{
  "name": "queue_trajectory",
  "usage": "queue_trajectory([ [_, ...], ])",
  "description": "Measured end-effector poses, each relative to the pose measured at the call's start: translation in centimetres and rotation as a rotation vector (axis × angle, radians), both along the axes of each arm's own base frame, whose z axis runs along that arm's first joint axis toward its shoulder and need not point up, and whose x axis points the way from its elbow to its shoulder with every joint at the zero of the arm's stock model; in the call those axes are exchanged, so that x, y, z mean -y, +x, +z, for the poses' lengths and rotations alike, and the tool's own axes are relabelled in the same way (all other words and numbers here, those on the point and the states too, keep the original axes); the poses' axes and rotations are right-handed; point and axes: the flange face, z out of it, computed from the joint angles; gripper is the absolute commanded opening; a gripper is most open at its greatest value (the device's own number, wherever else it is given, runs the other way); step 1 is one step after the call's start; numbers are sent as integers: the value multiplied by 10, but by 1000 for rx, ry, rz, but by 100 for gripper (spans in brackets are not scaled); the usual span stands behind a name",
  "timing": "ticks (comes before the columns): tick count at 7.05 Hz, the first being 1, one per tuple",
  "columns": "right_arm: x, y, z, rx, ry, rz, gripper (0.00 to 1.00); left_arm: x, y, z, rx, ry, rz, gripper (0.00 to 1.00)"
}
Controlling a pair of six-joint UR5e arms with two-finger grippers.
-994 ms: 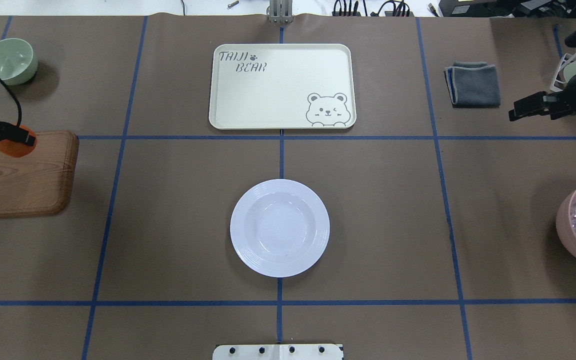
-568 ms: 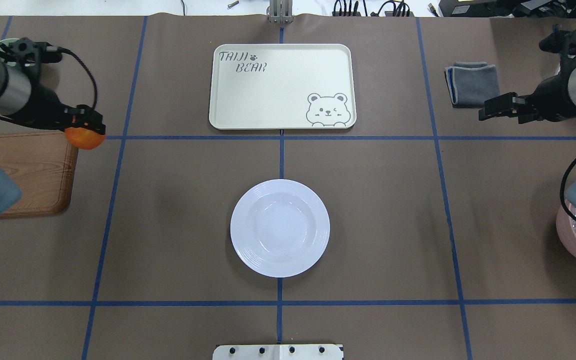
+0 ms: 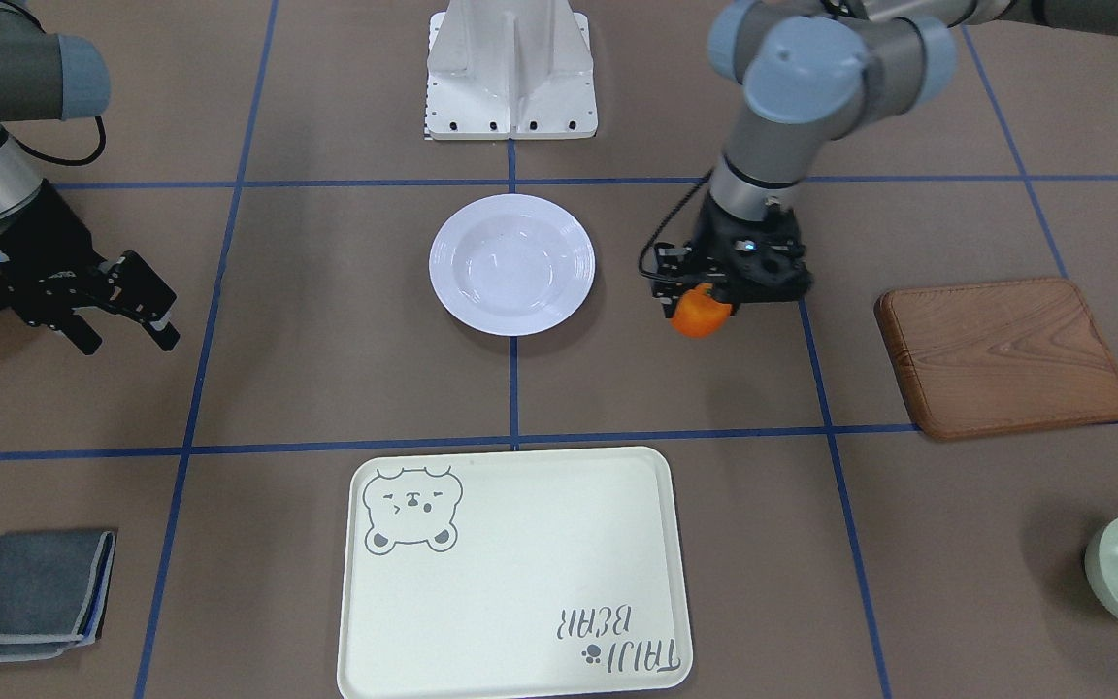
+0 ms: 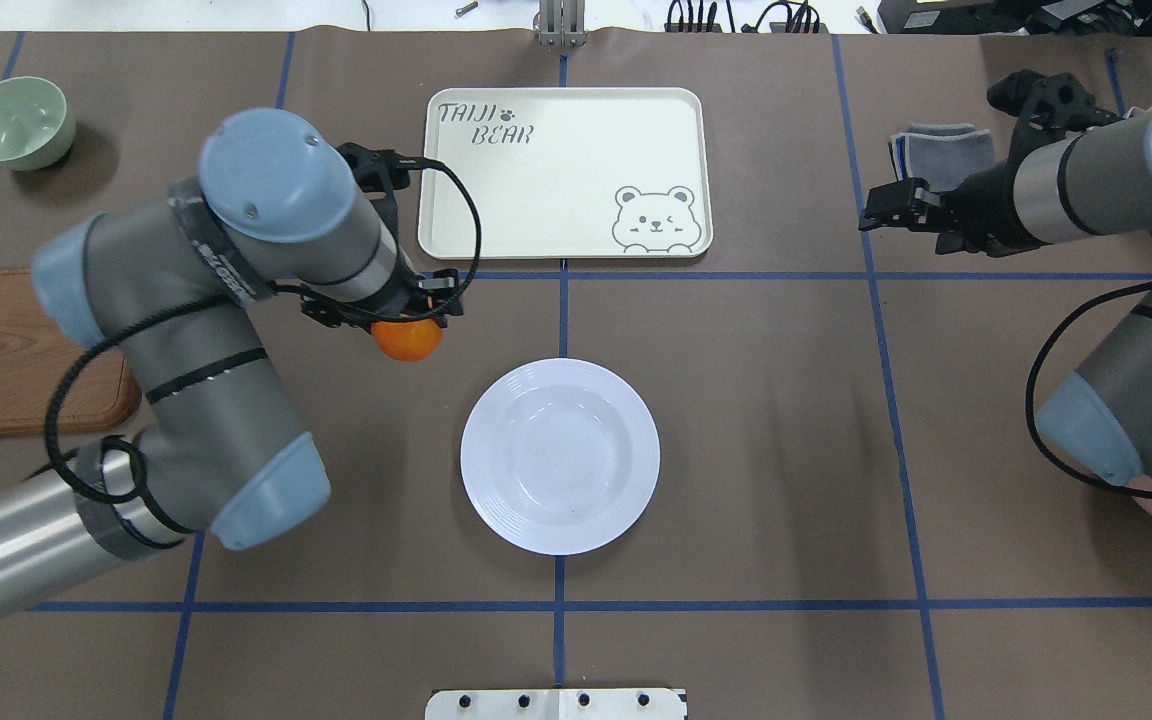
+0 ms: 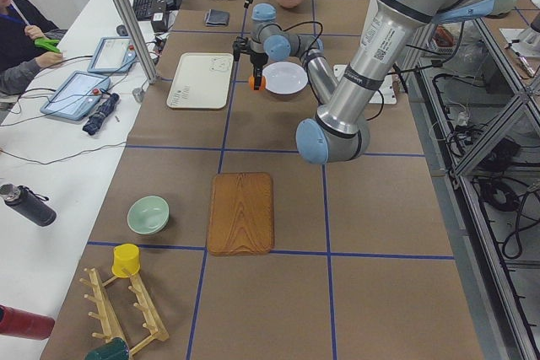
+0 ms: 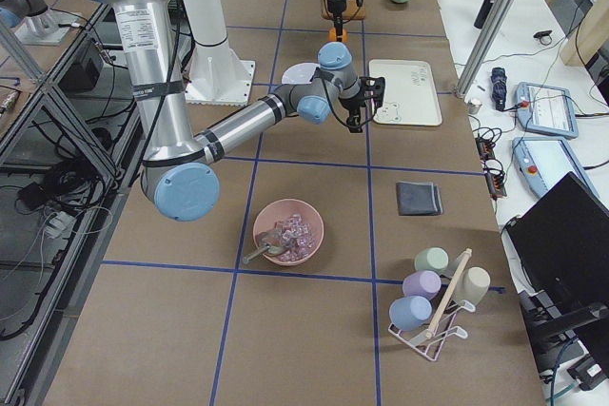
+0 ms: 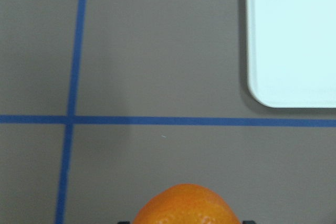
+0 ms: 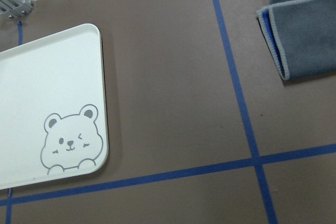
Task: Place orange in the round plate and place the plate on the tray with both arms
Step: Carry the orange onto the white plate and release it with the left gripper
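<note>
My left gripper (image 4: pixel 406 322) is shut on the orange (image 4: pixel 407 339), held above the table just up-left of the white round plate (image 4: pixel 559 455). In the front view the orange (image 3: pixel 698 313) hangs a short way to the right of the plate (image 3: pixel 511 264), which holds nothing. The left wrist view shows the orange's top (image 7: pixel 186 205) and a corner of the tray (image 7: pixel 294 35). The cream bear tray (image 4: pixel 563 172) lies beyond the plate, nothing on it. My right gripper (image 3: pixel 127 335) is open and holds nothing, hovering right of the tray near the grey cloth.
A wooden board (image 4: pixel 16 350) lies at the left edge and a pale green bowl (image 4: pixel 16 120) at the far left corner. A folded grey cloth (image 4: pixel 941 145) sits far right, partly under my right arm. A pink bowl (image 6: pixel 287 232) stands under the right arm's elbow.
My left arm has carried the orange from over the wooden board rightwards, close to the plate. My right gripper has moved leftwards, toward the tray.
</note>
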Motion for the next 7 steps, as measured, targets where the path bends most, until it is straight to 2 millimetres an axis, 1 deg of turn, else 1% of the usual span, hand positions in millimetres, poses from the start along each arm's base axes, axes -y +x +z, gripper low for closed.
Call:
queue_trajectory([
  [2,-13,-45,-23,25,-4,64,100,-44,92,-47,9,-33,-35,0],
  [3,-19,-60,-30,30,4,72,100,-65,130,-63,15,-49,-42,0],
  [4,-22,-67,-33,32,9,73,100,-79,157,-66,22,-50,-48,0],
  [5,-24,-70,-35,34,11,73,100,-86,172,-61,23,-39,-53,0],
  [6,-25,-71,-36,35,12,72,100,-88,178,-58,22,-32,-55,0],
  [7,-25,-71,-36,36,13,72,100,-88,180,-54,26,-28,-56,0],
])
